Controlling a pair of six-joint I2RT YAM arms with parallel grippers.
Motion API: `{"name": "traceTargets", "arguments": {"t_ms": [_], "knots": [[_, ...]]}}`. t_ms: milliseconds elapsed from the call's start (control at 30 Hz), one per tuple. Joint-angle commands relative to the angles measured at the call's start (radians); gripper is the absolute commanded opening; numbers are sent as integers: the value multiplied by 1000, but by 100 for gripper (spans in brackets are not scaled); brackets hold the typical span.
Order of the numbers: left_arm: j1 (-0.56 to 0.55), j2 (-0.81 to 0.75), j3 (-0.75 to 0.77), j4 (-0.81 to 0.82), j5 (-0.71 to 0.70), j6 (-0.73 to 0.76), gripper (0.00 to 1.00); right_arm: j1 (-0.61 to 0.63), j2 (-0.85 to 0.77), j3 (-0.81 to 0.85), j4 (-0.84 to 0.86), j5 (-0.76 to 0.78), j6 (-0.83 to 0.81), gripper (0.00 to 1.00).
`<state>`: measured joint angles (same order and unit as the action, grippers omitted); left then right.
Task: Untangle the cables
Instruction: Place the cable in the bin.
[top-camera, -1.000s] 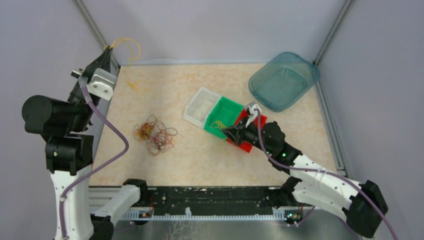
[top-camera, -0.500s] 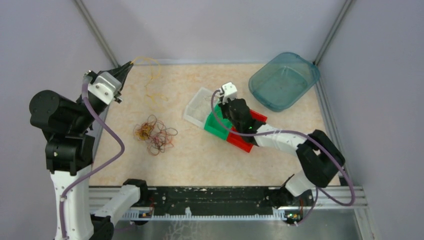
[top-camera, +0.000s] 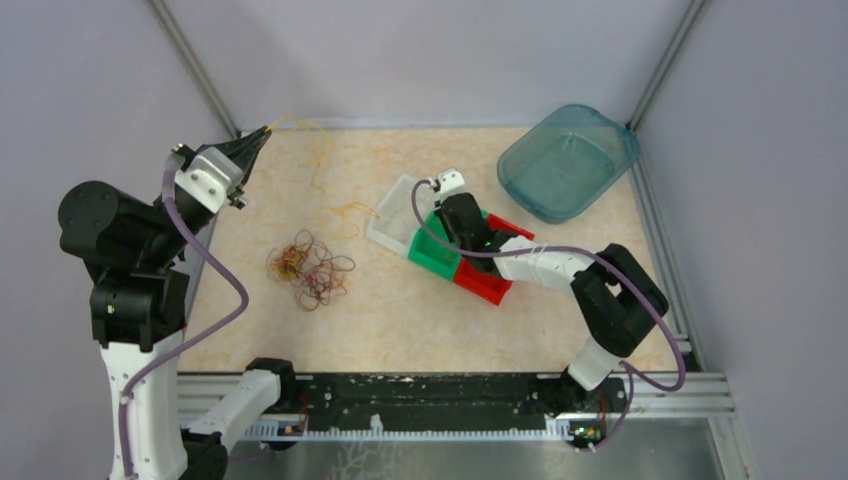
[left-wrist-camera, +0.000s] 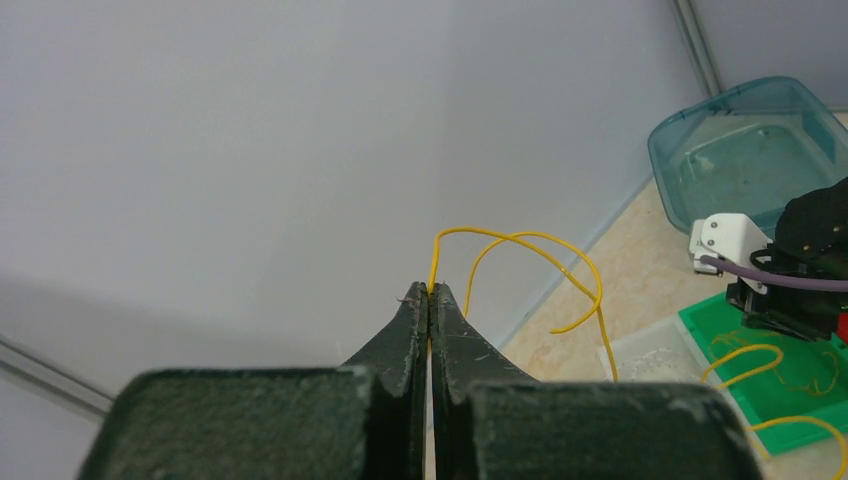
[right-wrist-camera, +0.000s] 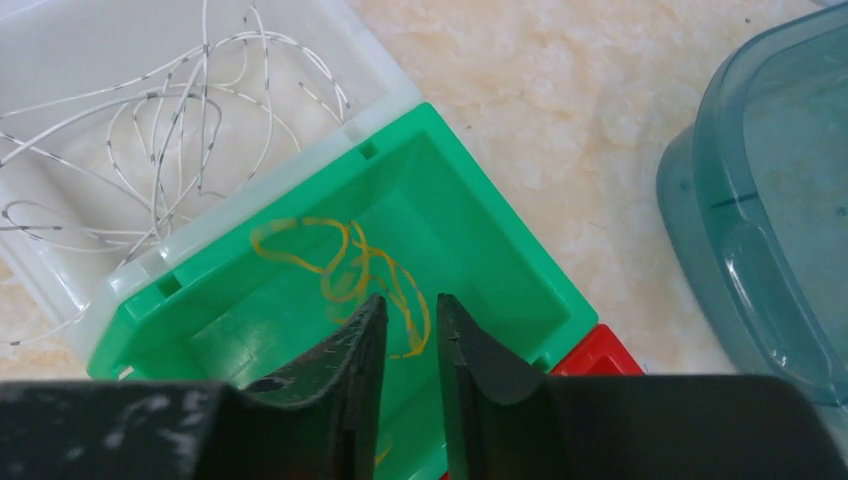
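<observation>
A tangle of orange, red and brown cables (top-camera: 308, 268) lies on the table left of centre. My left gripper (top-camera: 265, 131) (left-wrist-camera: 430, 290) is raised near the far left corner. It is shut on a thin yellow cable (left-wrist-camera: 520, 240) that hangs from its tips, and the cable's lower loops (top-camera: 345, 212) dangle above the table. My right gripper (top-camera: 446, 232) (right-wrist-camera: 410, 305) hovers over the green bin (right-wrist-camera: 480, 170) with its jaws a little apart and nothing pinched. A yellow-orange cable (right-wrist-camera: 345, 262) lies on that bin's floor just beyond the tips.
A white bin (top-camera: 395, 205) (right-wrist-camera: 360, 60) holding thin white speckled cables (right-wrist-camera: 150, 130) adjoins the green bin (top-camera: 430, 258). A red bin (top-camera: 485, 285) (right-wrist-camera: 600, 355) sits on its other side. A teal tub (top-camera: 568, 160) (left-wrist-camera: 740, 150) stands at the far right.
The right arm swung over the green bin and its jaws parted, leaving the yellow-orange cable there. The left gripper moved right from the corner, and its yellow cable still hangs above the table.
</observation>
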<state>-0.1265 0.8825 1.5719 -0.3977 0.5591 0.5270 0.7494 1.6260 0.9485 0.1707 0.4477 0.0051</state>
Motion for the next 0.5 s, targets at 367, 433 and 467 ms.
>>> {"name": "traceTargets", "arguments": {"t_ms": [367,433,467], "knots": [[3,12,21,-11,119,-55,0,-46,-249,47,-65,-134,135,51],[4,25,31,-57,229,-53,0,-71,-334,31,-9,-267,163,62],[4,33,34,-79,273,-55,0,-78,-369,25,24,-341,164,66]]}}
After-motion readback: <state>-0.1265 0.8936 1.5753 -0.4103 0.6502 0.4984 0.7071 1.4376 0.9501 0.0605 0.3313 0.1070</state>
